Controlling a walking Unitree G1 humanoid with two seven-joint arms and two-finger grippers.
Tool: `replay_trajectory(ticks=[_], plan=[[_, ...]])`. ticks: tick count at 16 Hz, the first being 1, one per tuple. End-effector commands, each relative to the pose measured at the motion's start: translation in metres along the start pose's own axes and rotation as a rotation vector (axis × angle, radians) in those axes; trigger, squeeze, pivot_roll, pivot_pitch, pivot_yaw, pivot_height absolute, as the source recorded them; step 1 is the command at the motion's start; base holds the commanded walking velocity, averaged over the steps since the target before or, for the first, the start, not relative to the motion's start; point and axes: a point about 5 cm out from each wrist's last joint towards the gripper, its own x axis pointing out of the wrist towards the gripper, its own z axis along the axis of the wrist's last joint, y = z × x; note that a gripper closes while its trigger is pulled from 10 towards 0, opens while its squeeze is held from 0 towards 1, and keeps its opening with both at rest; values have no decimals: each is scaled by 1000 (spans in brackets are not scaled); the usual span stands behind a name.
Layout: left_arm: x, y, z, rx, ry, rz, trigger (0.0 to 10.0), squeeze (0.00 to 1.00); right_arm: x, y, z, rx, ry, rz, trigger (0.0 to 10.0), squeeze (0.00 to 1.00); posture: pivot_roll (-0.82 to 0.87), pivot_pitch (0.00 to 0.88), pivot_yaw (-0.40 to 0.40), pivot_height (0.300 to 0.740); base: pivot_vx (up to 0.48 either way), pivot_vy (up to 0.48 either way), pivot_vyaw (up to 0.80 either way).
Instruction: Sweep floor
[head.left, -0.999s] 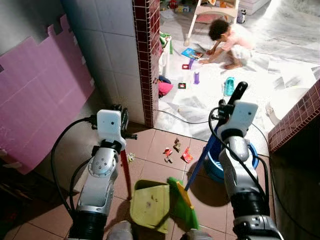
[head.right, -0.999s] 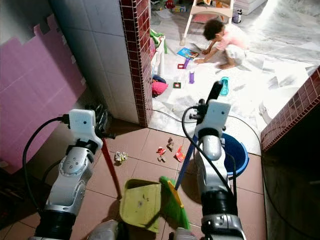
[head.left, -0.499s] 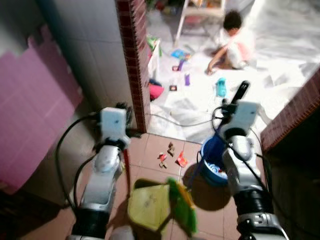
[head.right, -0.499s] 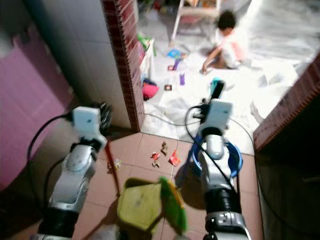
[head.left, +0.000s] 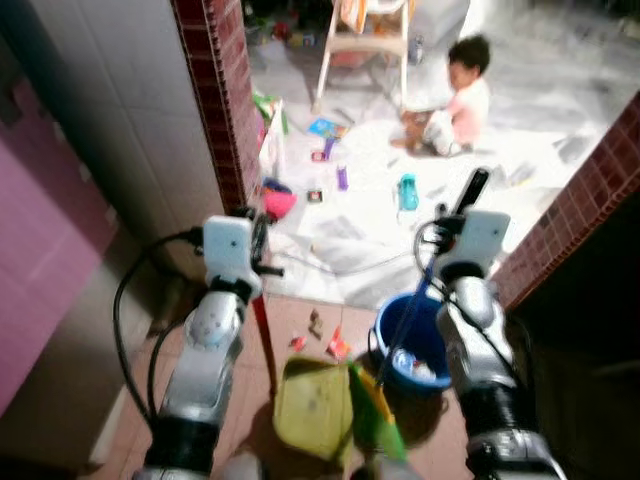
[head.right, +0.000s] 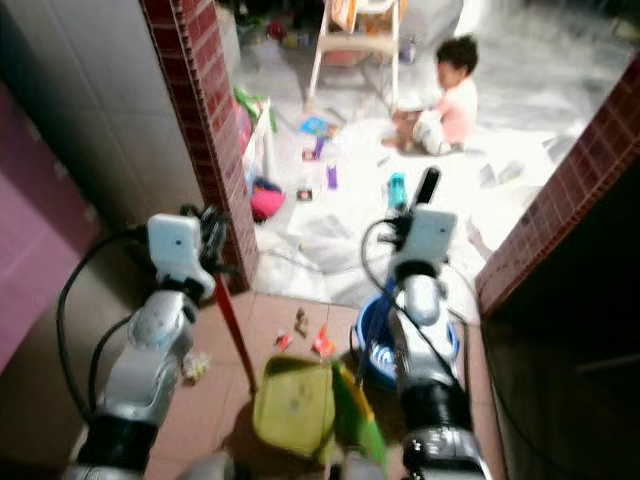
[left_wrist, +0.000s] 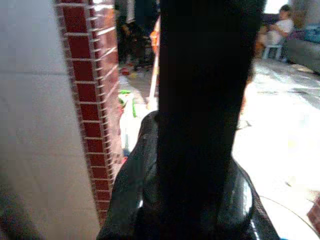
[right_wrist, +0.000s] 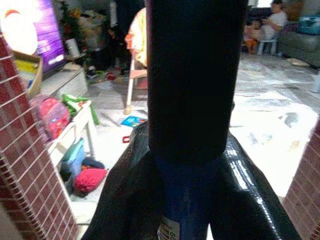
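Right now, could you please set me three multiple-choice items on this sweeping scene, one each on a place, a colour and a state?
1. Where is the litter?
A. on the tiles beyond the dustpan
B. inside the bucket
C. on the white floor
2. Bucket colour?
A. red
B. blue
C. yellow
3. The right gripper is:
A. open, holding nothing
B. shut on the blue broom handle
C. holding the dustpan

A: scraps lie past the pan's front edge.
B: its rim is blue.
B: the handle runs between the jaws.

The two head cameras are looking down from up high at the same floor. Each wrist camera is peering close along its own dark fingers, facing the bright room beyond.
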Motion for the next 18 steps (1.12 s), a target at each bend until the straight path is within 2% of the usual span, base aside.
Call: replay_trajectory(ticks=[1, 4, 6, 13, 14, 18], plan=[[2, -1, 7, 19, -29, -11, 10000, 0, 2, 2, 6, 29, -29, -2, 10000, 0, -82, 41, 23, 740, 0, 0, 0], [2, -4, 6, 20, -26, -19, 10000, 0, 8, -1, 5, 19, -25, -51, 10000, 0, -82, 41, 22, 740, 0, 0, 0], [2, -4, 6, 21, -25, -20, 10000, 0, 15, -5, 14, -96, -87, -92, 10000, 0, -79, 43, 21, 740, 0, 0, 0], [2, -3, 6, 30, -24, -14, 10000, 0, 31, -27, 33, -312, -185, -276, 10000, 0, -78, 47, 23, 740, 0, 0, 0], [1, -3, 6, 32, -22, -13, 10000, 0, 33, -35, 37, -379, -218, -314, 10000, 0, -78, 49, 21, 740, 0, 0, 0], [0, -4, 4, 27, -11, -11, 10000, 0, 34, -31, 35, -371, -225, -294, 10000, 0, -78, 49, 21, 740, 0, 0, 0]])
